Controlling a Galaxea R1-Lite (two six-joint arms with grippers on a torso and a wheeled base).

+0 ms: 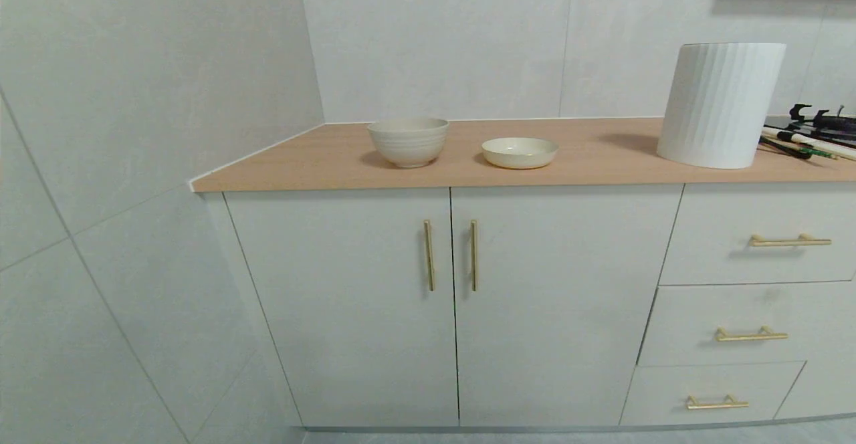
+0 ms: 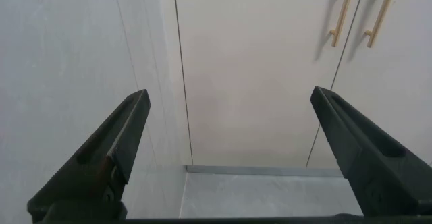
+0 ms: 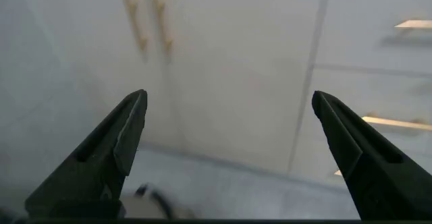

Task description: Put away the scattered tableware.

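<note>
While both grippers sit low in front of the cabinet, the tableware stands up on the countertop point(image 1: 602, 156). The coming move therefore turns on height: the pieces lie above and beyond the fingers, not level with them.

The left gripper point(image 2: 229, 94) is spread wide and empty. It faces the left door point(image 1: 348, 297), close to the tiled side wall point(image 1: 134, 163). The right gripper point(image 3: 228, 96) is likewise spread and empty, facing the right door point(image 1: 562, 297) with the drawers point(image 1: 756, 237) off to its right.

On the counter, the bowl point(image 1: 408, 142) stands upright above the left door. The shallow dish point(image 1: 519, 152) sits to its right, above the right door, near the bowl but apart from it. By that layout I judge the left arm nearer the bowl and the right arm nearer the dish. Both pieces are round, so neither has a long axis to line up with, and a rim grasp from above would serve from any side.

Farther right stand a ribbed white canister point(image 1: 722, 104) and, past it, a bundle of long sticks point(image 1: 809, 142) too small to name. These are well apart from the two pieces and should not hinder a reach. The doors are shut, their gold handles point(image 1: 429, 255) side by side at the centre seam. If the cabinet is the storage place, the doors stand in the way first.
</note>
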